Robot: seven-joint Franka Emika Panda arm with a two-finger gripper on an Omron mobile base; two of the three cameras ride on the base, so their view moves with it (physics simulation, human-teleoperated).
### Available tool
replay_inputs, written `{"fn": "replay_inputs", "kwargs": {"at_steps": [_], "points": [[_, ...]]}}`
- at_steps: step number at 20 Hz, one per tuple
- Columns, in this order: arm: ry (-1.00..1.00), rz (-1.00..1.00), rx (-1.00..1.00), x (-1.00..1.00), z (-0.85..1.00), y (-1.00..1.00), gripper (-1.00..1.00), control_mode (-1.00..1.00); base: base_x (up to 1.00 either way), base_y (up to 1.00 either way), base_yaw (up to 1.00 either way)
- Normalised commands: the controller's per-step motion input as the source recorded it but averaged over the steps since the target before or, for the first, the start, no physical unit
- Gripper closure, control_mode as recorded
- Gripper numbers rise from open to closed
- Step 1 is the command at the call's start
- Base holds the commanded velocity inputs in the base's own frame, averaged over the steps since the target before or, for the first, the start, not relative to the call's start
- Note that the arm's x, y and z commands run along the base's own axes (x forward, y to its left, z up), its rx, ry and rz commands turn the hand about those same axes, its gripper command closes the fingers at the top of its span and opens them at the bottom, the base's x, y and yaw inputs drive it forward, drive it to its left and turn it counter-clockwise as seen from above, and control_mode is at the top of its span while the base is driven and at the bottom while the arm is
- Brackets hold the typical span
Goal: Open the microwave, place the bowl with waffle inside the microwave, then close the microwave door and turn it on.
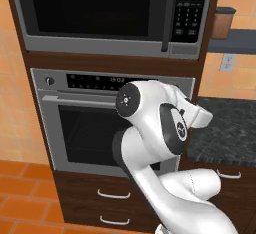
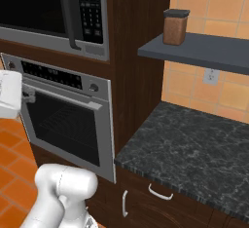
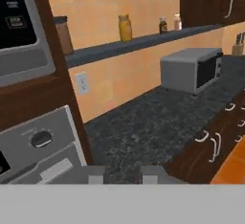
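The microwave [image 1: 107, 40] is built in above the wall oven, and the microwave door [image 1: 95, 5] is shut with its black curved handle [image 1: 165, 15] at the right. The keypad panel [image 1: 190, 8] sits beside the handle. From the right base view the microwave [image 2: 44, 32] is at the upper left. My gripper [image 3: 123, 176] points along the counter to the right of the microwave [image 3: 19, 60], below the keypad. Its fingertips [image 3: 97, 175] stand a little apart with nothing between them. The bowl and the waffle are out of view.
The steel wall oven [image 1: 100, 128] sits under the microwave, with drawers below. A dark stone counter [image 2: 194, 149] runs to the right under a grey shelf [image 2: 204, 51] holding a brown jar [image 2: 175, 26]. A small grey appliance [image 3: 191, 70] stands farther along the counter.
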Motion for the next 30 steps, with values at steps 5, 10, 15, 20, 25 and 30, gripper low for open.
{"fn": "replay_inputs", "kwargs": {"at_steps": [5, 10, 15, 20, 25, 30], "points": [[0.32, 0.27, -0.28, -0.15, 0.52, -0.09, 1.00, -1.00, 0.00, 0.00, 0.00], [-0.27, 0.30, -0.18, -0.17, 0.23, -0.10, 1.00, -1.00, 0.00, 0.00, 0.00], [-0.40, 0.03, -0.07, -0.10, 0.19, -0.21, 1.00, -1.00, 0.00, 0.00, 0.00], [-0.36, 0.00, -0.03, -0.10, 0.02, -0.27, 1.00, -1.00, 0.00, 0.00, 0.00], [-0.08, 0.00, -0.01, -0.01, 0.25, 0.00, 1.00, -1.00, 0.00, 0.00, 0.00], [-0.01, 0.07, 0.00, 0.10, 0.00, -0.14, 1.00, -1.00, 0.00, 0.00, 0.00]]}}
